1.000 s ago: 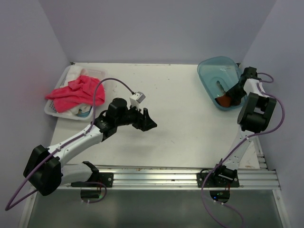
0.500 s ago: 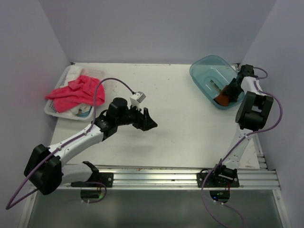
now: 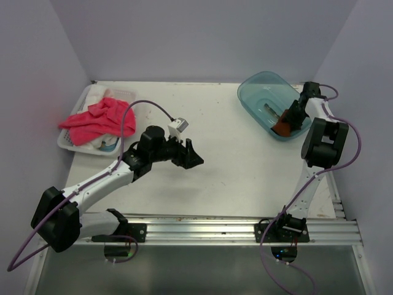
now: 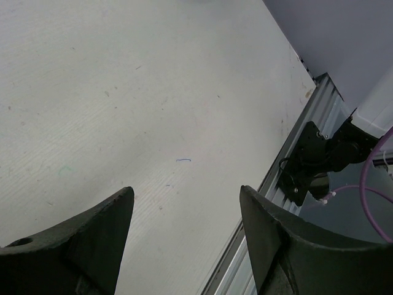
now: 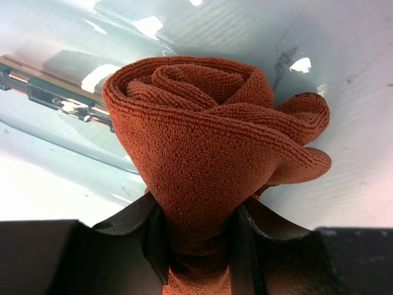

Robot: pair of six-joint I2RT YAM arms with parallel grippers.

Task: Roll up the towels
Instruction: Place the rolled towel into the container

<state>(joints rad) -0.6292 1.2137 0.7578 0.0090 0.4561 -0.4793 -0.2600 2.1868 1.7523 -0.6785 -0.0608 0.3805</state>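
A rolled rust-brown towel [image 5: 202, 153] fills the right wrist view, pinched at its lower end by my right gripper [image 5: 196, 236], which is shut on it. From above, that towel [image 3: 282, 126] hangs inside the teal tub [image 3: 255, 92] at the back right. The pink-red towel [image 3: 98, 117] lies crumpled over the white basket [image 3: 70, 142] at the back left. My left gripper [image 3: 191, 155] hovers over the table's middle-left, open, with bare tabletop between its fingers [image 4: 92, 236].
White cloths sit under the pink-red towel in the basket. A metal rail [image 3: 202, 226] runs along the table's near edge. Purple-grey walls close in the back and both sides. The right arm's base [image 4: 316, 160] shows in the left wrist view.
The teal tub has slid leftward along the back of the table, and my right gripper with the rust-brown towel has moved left with it. The left arm has not moved.
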